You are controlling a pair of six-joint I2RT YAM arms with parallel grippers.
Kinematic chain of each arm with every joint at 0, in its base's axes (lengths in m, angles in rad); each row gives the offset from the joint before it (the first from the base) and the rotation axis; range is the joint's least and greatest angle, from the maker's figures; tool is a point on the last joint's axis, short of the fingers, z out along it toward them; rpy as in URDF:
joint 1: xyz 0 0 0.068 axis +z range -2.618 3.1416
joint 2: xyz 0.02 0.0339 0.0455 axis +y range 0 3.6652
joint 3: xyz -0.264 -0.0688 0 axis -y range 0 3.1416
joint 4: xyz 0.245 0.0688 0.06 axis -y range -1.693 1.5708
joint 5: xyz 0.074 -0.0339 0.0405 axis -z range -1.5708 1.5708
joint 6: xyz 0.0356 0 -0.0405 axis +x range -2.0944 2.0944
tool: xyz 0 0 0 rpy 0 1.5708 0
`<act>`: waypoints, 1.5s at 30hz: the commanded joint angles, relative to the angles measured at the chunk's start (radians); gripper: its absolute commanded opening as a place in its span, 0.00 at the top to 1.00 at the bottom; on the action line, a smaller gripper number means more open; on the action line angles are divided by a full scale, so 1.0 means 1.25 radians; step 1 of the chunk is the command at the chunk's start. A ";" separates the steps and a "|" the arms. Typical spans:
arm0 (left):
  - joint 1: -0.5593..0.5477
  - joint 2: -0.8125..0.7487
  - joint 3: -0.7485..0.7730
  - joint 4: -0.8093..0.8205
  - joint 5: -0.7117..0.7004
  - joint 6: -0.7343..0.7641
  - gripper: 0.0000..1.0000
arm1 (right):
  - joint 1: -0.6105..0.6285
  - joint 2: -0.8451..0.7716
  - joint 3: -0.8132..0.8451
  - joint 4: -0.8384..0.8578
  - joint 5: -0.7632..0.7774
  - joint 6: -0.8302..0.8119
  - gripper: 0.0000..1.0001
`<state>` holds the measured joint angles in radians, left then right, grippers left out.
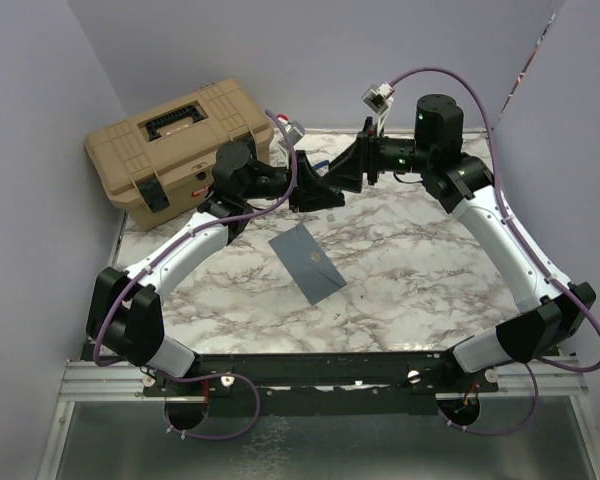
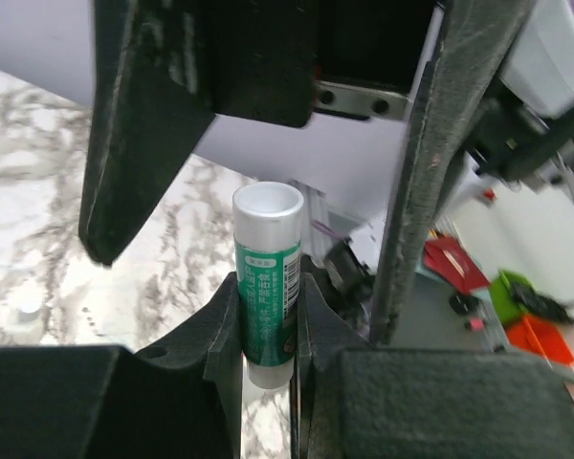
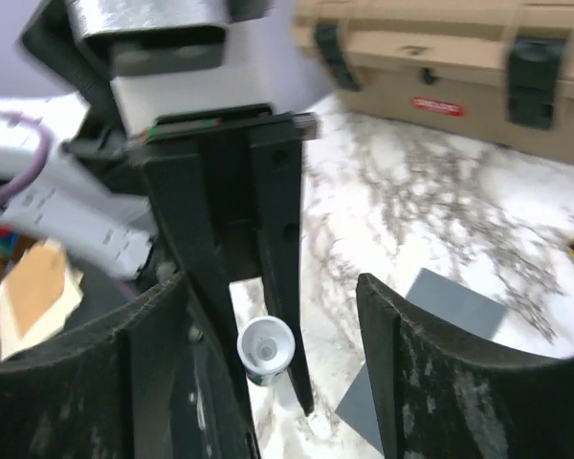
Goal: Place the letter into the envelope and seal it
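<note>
Nothing can be read in full. The glue stick (image 2: 266,301) wears a green label with white print, a small white box of characters and a barcode, all too fine to make out. The tan toolbox (image 3: 411,48) carries a small red plate (image 3: 437,105) with white lettering, blurred beyond reading.

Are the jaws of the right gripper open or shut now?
Open: the right gripper shows its jaws wide apart, touching nothing; the glue stick sits in the left gripper.
</note>
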<state>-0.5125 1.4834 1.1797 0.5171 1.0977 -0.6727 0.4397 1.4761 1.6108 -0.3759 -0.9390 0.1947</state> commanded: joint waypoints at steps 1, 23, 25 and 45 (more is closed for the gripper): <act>0.001 0.000 -0.033 0.005 -0.219 0.001 1.00 | 0.010 -0.013 0.000 0.015 0.346 0.222 0.24; 0.003 0.027 -0.039 -0.211 -0.370 0.080 1.00 | 0.013 -0.003 -0.099 0.024 0.416 0.378 0.20; 0.003 0.029 -0.040 -0.231 -0.378 0.084 1.00 | 0.013 -0.005 -0.102 0.013 0.437 0.379 0.20; 0.001 0.034 -0.089 -0.289 -0.235 0.154 1.00 | 0.019 0.052 -0.194 0.002 0.254 0.323 0.32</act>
<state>-0.5106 1.5433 1.0958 0.1329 0.6868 -0.5583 0.4549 1.5173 1.3823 -0.3866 -0.5430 0.6136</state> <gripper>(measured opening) 0.197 0.707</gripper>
